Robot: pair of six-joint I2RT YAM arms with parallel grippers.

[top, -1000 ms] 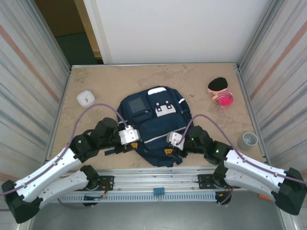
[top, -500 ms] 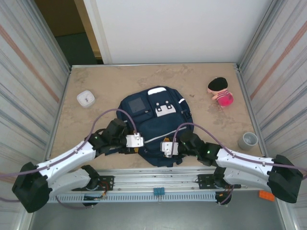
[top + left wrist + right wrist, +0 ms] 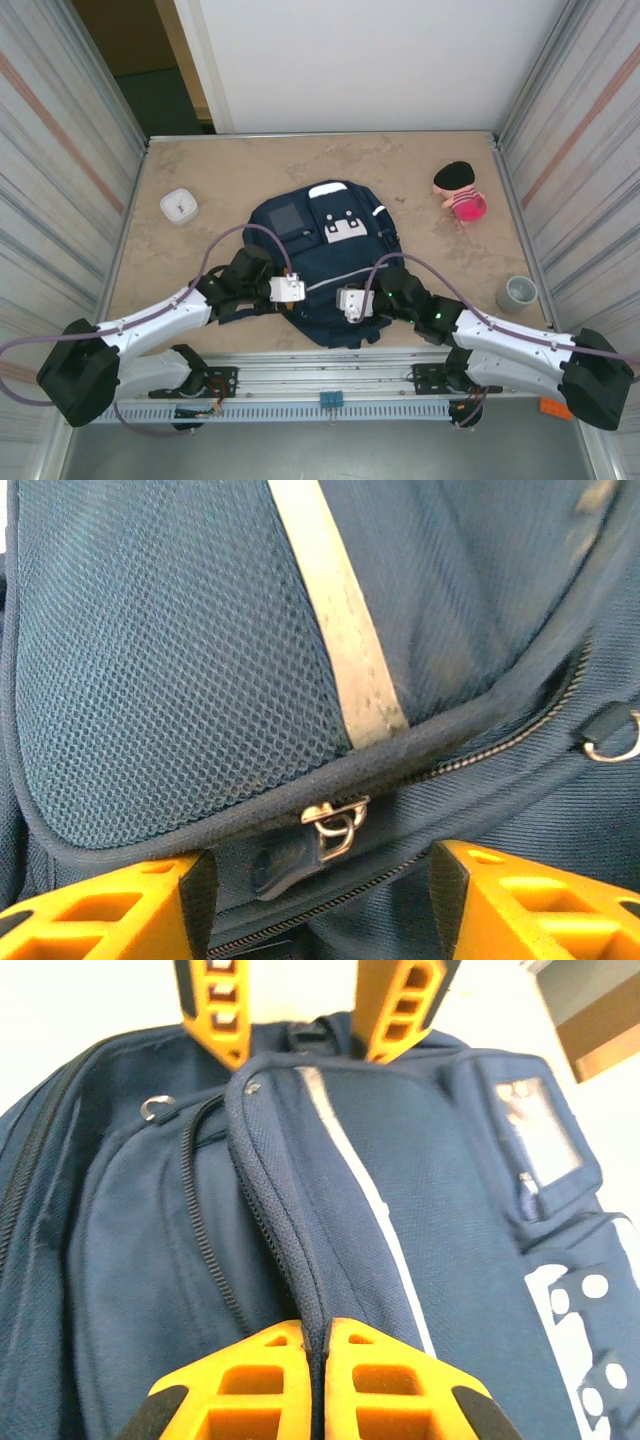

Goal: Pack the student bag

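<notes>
Plainly navy student bag (image 3: 312, 252), thin white stripes.

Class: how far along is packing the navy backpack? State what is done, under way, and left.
Done: nothing looks packed. In hand: the right gripper has its fingers shut on a piped seam of the navy fabric backpack; the open left gripper straddles a metal zipper pull. Left: probably unzipping, then loading the pink plush toy, white square object and grey cup, all outside the bag.
</notes>
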